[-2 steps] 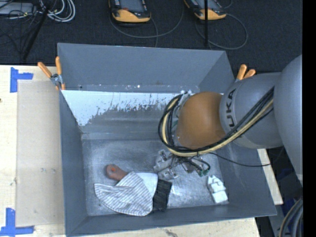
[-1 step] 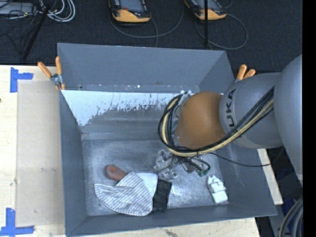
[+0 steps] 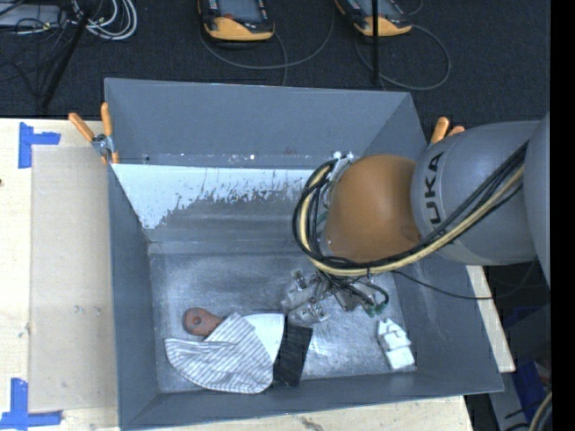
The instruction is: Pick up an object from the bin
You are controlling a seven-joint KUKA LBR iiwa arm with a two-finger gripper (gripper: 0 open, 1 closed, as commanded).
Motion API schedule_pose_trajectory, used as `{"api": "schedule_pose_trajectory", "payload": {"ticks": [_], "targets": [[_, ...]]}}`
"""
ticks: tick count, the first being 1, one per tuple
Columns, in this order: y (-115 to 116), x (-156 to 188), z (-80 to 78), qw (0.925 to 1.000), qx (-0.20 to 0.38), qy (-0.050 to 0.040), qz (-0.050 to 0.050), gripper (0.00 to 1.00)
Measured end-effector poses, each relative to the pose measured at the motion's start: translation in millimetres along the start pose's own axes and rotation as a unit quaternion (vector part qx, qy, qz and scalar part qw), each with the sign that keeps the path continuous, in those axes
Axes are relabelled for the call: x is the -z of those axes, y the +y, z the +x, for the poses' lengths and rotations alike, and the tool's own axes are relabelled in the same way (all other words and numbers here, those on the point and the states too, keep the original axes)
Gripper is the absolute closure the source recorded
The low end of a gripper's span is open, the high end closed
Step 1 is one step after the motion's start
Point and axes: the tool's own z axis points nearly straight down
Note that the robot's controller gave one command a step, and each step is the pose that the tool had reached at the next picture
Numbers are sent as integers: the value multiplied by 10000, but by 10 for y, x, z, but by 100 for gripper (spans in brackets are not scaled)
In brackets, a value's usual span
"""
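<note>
My gripper (image 3: 308, 300) hangs low over the middle of the bin floor, under the arm's orange dome. Just below it lies a flat black strip (image 3: 292, 354), whose upper end comes close to the gripper; whether they touch I cannot tell. Left of the strip a white flat piece (image 3: 261, 331) lies partly under a grey-and-white striped cloth (image 3: 220, 359). To the gripper's right, a small white block-shaped thing (image 3: 395, 345) rests on the floor.
A small brown rounded thing (image 3: 199, 321) peeks out at the striped cloth's upper left edge. The arm and its cables cover the bin's right back part. Bare floor stretches along the back left, below the sloped wall.
</note>
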Motion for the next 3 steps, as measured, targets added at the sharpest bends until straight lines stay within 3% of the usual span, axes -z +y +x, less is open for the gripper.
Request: {"api": "schedule_pose_trajectory", "payload": {"ticks": [1,2,3], "targets": [[92,526,-30,10000,57,0,-7,100],[118,673,-39,10000,74,0,-8,100],[20,947,-64,9954,957,-40,8,100]]}}
